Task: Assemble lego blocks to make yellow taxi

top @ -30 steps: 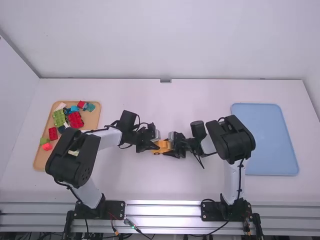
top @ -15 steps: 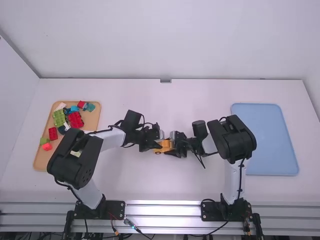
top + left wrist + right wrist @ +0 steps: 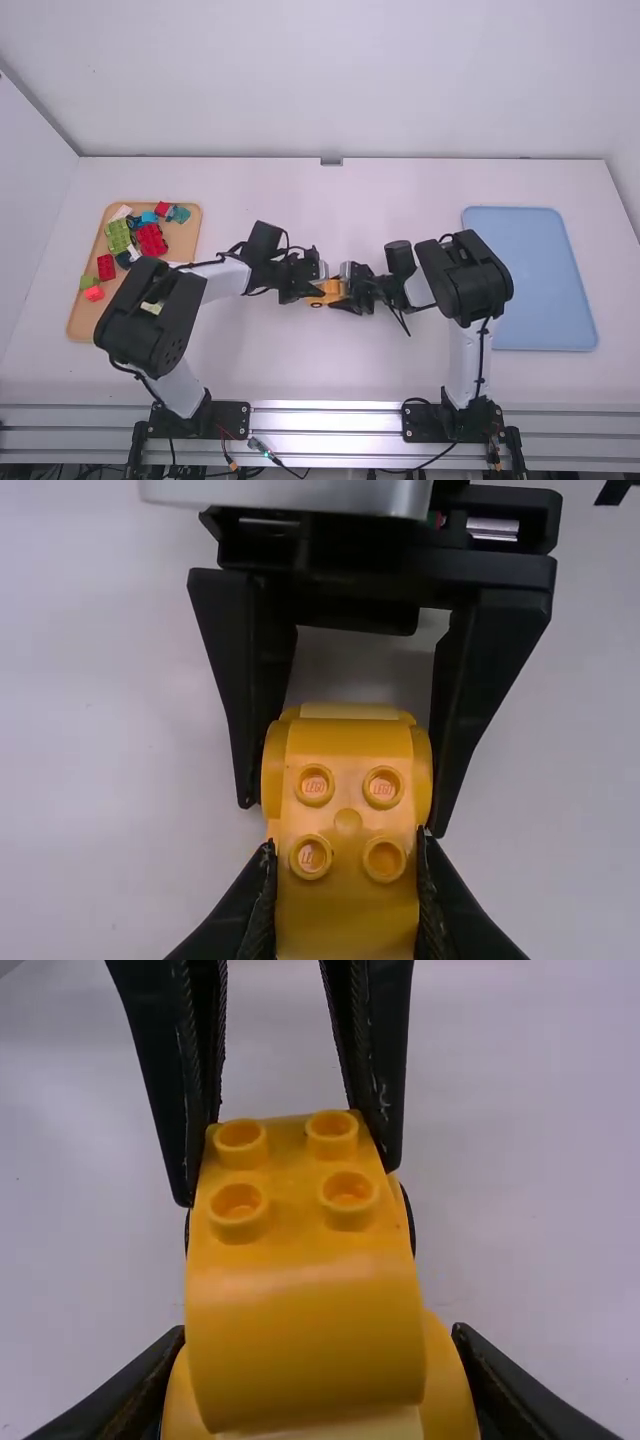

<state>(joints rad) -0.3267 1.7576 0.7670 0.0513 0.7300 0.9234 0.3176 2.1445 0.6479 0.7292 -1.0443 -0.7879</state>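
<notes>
Mid-table, the yellow taxi (image 3: 332,290) is held between the two grippers, my left gripper (image 3: 314,292) at its left end and my right gripper (image 3: 350,298) at its right end. In the left wrist view the left gripper (image 3: 347,880) is shut on the studded end of the yellow taxi (image 3: 348,825), with four-stud top facing the camera. In the right wrist view the right gripper (image 3: 318,1380) is shut on the wider, rounded end of the yellow taxi (image 3: 305,1330). Part of a dark wheel peeks out at its side.
At the left, a tan tray (image 3: 187,240) holds several loose blocks, among them a red one (image 3: 151,240) and a green one (image 3: 118,236); the left arm's elbow overhangs its near edge. A blue tray (image 3: 530,280) lies at the right, beside the right arm.
Both grippers and the yellow taxi have shifted slightly to the right since a second ago. Over the last half second they look still, with both grips kept.
</notes>
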